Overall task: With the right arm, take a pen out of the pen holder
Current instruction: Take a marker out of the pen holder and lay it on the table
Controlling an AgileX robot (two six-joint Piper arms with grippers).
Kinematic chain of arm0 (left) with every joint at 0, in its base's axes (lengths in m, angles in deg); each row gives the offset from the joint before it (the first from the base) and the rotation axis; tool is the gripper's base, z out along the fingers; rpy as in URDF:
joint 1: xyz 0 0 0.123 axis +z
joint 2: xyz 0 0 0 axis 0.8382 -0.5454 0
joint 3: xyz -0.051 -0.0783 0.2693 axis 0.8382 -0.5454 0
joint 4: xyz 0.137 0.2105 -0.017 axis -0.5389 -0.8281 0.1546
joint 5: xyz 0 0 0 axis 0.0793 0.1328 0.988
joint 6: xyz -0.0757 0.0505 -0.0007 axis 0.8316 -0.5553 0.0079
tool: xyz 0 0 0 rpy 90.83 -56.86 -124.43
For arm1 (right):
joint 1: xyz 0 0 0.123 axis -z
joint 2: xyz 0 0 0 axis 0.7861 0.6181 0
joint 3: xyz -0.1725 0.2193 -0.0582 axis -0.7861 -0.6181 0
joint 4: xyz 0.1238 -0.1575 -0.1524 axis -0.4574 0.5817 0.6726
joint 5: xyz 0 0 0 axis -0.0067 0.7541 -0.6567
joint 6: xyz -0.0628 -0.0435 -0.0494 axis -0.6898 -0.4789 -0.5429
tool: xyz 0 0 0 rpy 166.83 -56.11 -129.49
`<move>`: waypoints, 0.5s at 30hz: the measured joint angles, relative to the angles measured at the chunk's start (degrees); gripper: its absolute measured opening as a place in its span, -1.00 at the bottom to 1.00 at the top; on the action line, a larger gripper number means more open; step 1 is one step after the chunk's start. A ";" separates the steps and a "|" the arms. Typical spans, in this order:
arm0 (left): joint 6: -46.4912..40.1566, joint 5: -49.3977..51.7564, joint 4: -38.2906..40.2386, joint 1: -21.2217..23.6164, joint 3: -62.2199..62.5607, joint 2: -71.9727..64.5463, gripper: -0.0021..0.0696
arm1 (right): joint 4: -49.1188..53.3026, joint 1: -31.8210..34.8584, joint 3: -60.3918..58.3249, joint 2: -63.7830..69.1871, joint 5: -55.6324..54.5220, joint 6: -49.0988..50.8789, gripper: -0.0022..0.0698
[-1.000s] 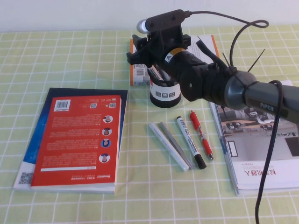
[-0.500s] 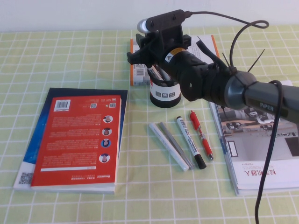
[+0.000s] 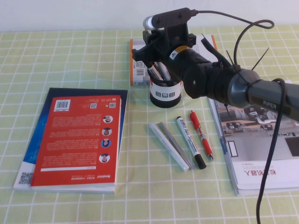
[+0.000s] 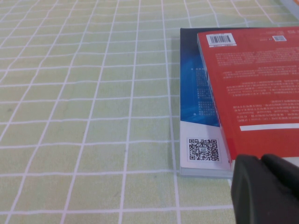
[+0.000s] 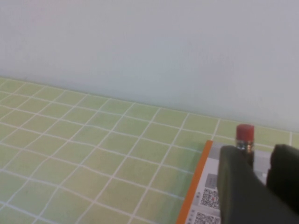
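A black pen holder with a white label stands at the middle back of the table, with pens sticking up out of it. My right gripper hangs just above the holder, over the pen tops. In the right wrist view its black fingers are shut on a pen with a red cap, which pokes up between them. My left gripper does not show in the high view. In the left wrist view it is shut and empty, low over the near corner of the book stack.
A red book lies on a blue one at the left. An orange-edged book lies behind the holder, a magazine at the right. A white pen, a grey pen, a marker and a red pen lie in front.
The right gripper's fingers have drawn together around the red-capped pen. The wrist has shifted slightly right and up above the holder. The left arm has not moved.
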 joint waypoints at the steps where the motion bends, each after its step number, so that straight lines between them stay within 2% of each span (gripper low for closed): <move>1: 0.00 0.00 0.00 0.00 0.00 0.00 -0.96 | 0.00 0.00 0.00 0.00 0.00 0.00 -0.62; 8: 0.00 0.00 0.00 0.00 0.00 0.00 -0.96 | 0.00 0.00 0.78 0.05 -0.35 0.00 -0.62; 15: 0.00 0.00 0.00 0.00 0.00 0.00 -0.96 | 0.45 0.00 1.78 0.05 -0.01 0.00 -0.21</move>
